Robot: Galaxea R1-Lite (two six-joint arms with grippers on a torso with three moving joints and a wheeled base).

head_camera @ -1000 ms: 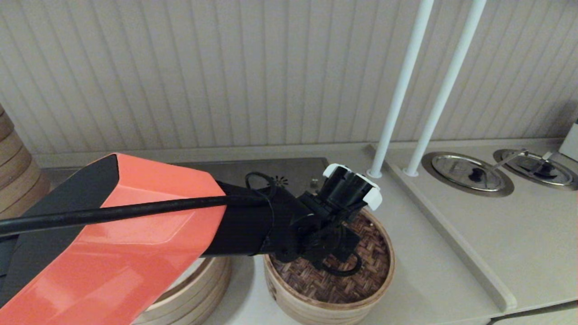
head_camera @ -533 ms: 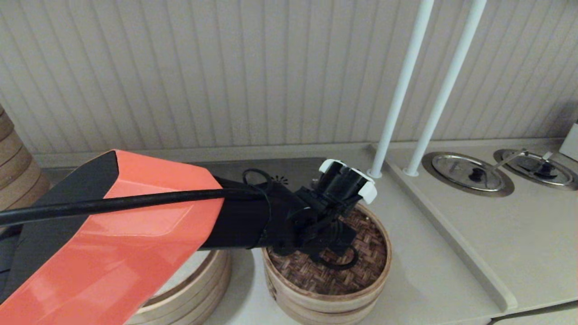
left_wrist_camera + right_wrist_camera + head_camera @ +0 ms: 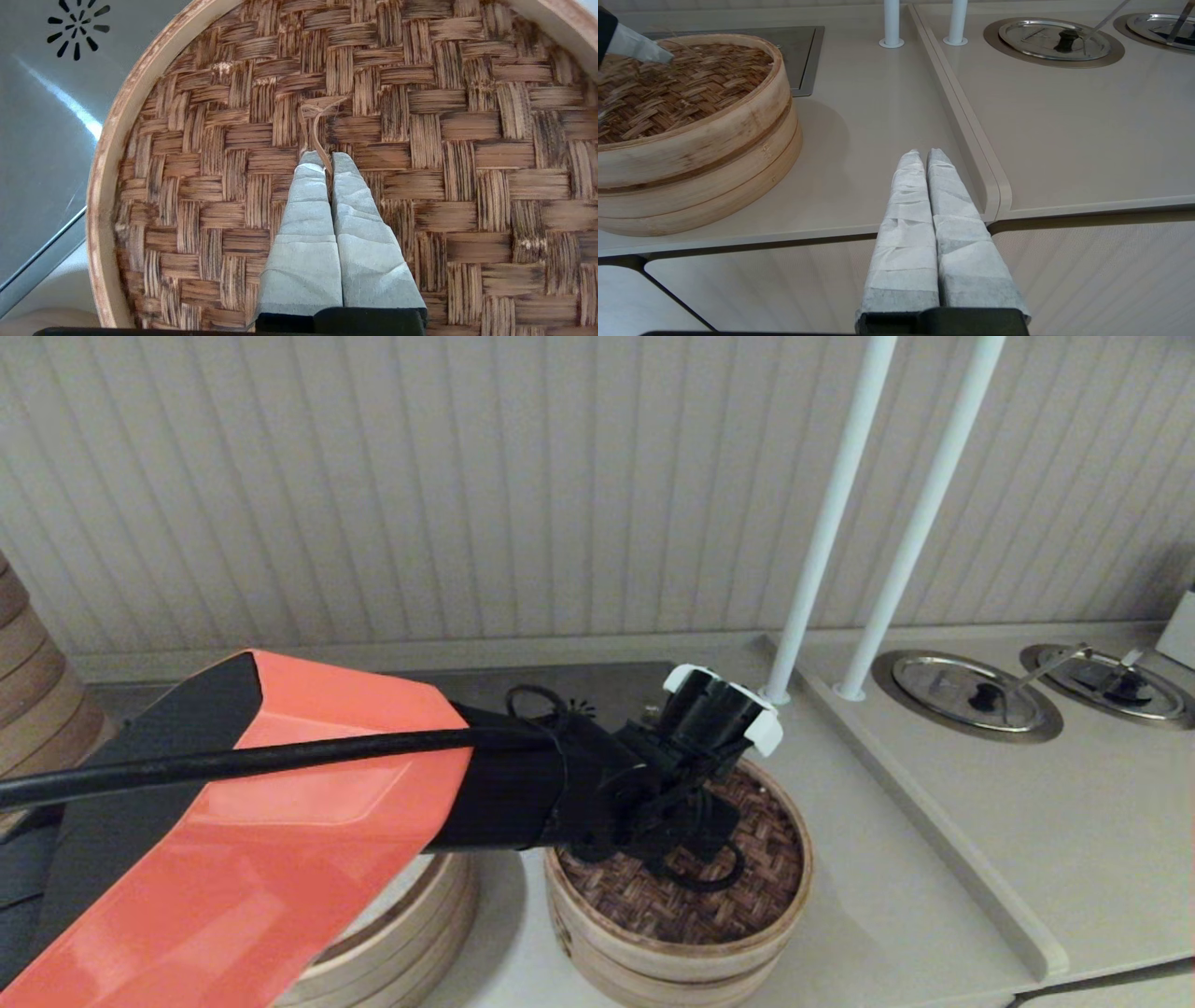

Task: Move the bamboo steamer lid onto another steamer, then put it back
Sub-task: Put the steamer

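Note:
The bamboo steamer lid [image 3: 719, 910] has a reddish-brown woven top and a pale rim. It sits level on a low pale-walled steamer [image 3: 672, 980] at the counter's front middle. That steamer's floor is hidden under the lid. My left gripper [image 3: 327, 157] is shut on the lid's thin centre loop [image 3: 314, 122], fingertips down on the weave [image 3: 420, 140]. The right wrist view shows the lid [image 3: 691, 79] flush over the steamer wall [image 3: 714, 186]. My right gripper [image 3: 924, 154] is shut on nothing, low over the counter's front edge, to the right of the steamer.
A taller several-ring steamer [image 3: 411, 924] stands just left of the lidded one, half hidden by my left arm. A tall bamboo stack [image 3: 33, 681] is at far left. Two white poles [image 3: 822, 541], a raised counter step [image 3: 934, 821] and steel pot lids [image 3: 966, 695] lie to the right.
My left gripper and the lid shifted slightly up and back in the head view. The steamer wall under the lid's rim still shows. The right arm has not visibly moved.

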